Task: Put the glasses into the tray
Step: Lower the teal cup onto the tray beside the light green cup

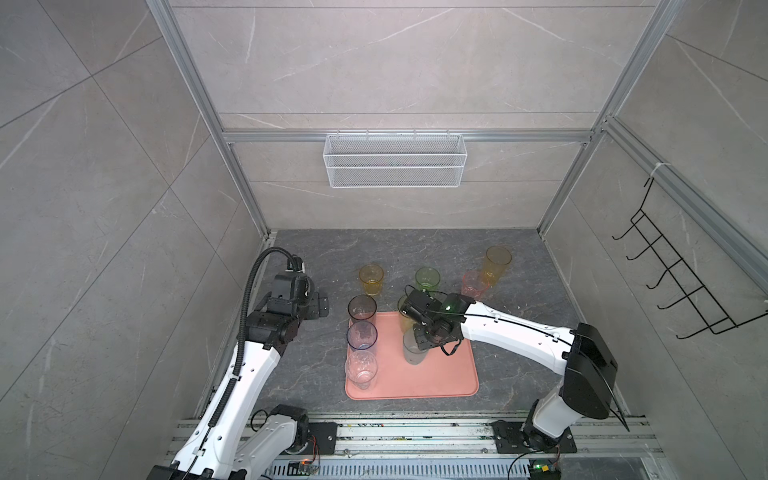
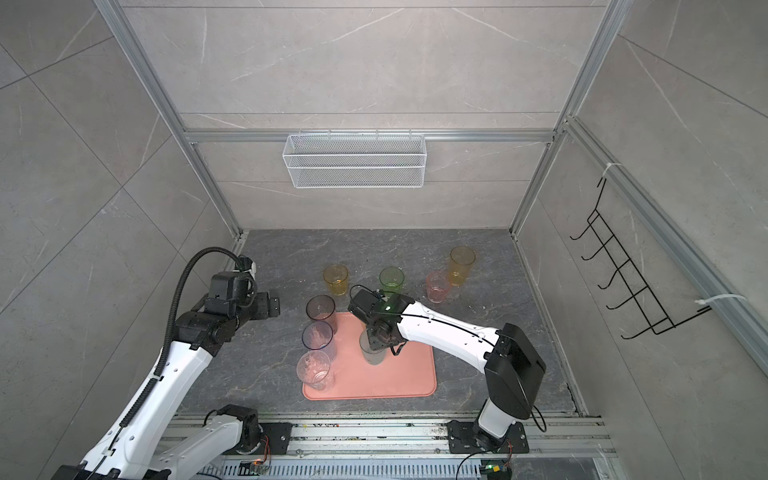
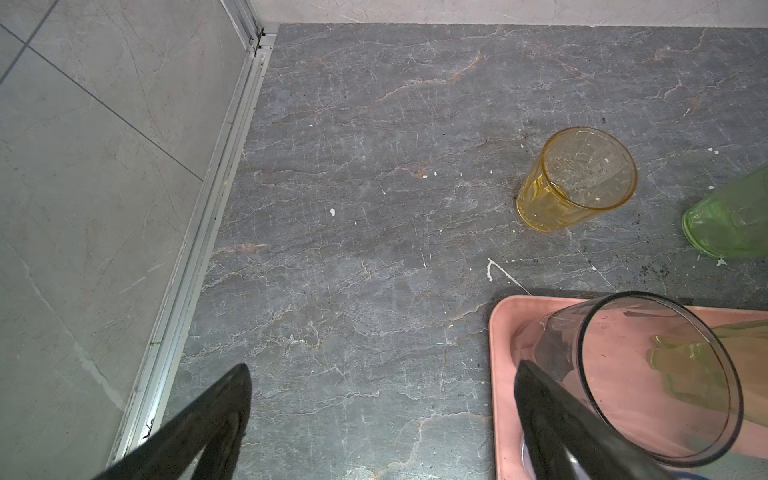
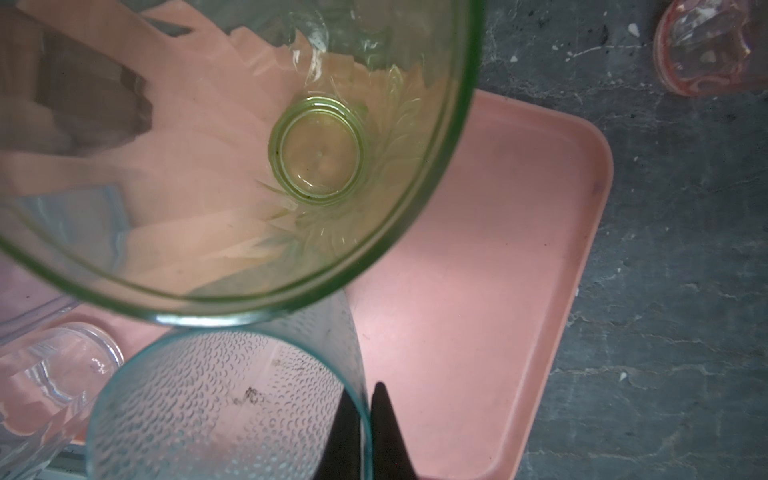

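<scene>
Teal-tinted glass [image 1: 411, 353] stood on the tray [image 1: 449, 374] at six o'clock of the yellow-green glass [image 1: 401, 318], rim pinched by the right gripper [image 4: 365, 388], likely for upright placement; left gripper [image 3: 382, 368] gaped empty.

Both top views look steeply down from high onto the whole worktop [image 1: 415, 249]. The wrist views look down from close, sharing the tray [image 3: 503, 353].

The dark grey, veined desk [image 1: 415, 253] fills the lower middle of both top views. The salmon-pink tray [image 1: 440, 374] lies flat on it. Above the tray stand the amber glass [image 1: 371, 280], the green glass [image 1: 427, 279], the pink glass [image 1: 473, 286] and, just beside it, the tall orange glass [image 1: 496, 264].
</scene>
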Motion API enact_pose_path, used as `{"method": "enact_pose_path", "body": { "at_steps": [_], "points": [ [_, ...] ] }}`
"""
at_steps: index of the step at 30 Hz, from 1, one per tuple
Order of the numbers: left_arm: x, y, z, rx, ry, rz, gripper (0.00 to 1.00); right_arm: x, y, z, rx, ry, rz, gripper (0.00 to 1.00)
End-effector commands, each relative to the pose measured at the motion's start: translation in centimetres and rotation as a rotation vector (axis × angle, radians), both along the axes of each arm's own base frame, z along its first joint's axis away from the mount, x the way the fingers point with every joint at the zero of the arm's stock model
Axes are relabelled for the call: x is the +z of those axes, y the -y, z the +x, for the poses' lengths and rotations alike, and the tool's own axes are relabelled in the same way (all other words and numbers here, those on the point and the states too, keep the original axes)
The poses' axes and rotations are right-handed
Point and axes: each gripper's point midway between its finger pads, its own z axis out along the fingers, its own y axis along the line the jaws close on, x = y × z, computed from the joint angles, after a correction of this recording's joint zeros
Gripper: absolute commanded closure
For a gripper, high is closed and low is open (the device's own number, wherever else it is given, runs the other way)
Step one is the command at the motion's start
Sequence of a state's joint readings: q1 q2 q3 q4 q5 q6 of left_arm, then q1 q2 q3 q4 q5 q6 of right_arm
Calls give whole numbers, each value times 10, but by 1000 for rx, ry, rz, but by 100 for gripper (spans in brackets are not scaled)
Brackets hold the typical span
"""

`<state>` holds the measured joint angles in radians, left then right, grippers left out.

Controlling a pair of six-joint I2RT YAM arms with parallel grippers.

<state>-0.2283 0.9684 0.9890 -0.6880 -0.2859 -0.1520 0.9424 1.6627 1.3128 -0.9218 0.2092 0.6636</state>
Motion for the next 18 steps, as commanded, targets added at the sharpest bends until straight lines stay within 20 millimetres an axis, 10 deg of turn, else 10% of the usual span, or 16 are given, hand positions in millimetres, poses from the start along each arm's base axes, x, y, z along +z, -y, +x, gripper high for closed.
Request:
{"method": "enact_pose_path", "body": {
  "at_steps": [1, 18],
  "points": [
    [9, -3, 1, 1, 19, 12, 1, -1, -5, 3, -19, 5, -4, 100],
    [10, -2, 1, -1, 21, 11, 1, 9, -6, 3, -32, 3, 17, 74]
  ]
}}
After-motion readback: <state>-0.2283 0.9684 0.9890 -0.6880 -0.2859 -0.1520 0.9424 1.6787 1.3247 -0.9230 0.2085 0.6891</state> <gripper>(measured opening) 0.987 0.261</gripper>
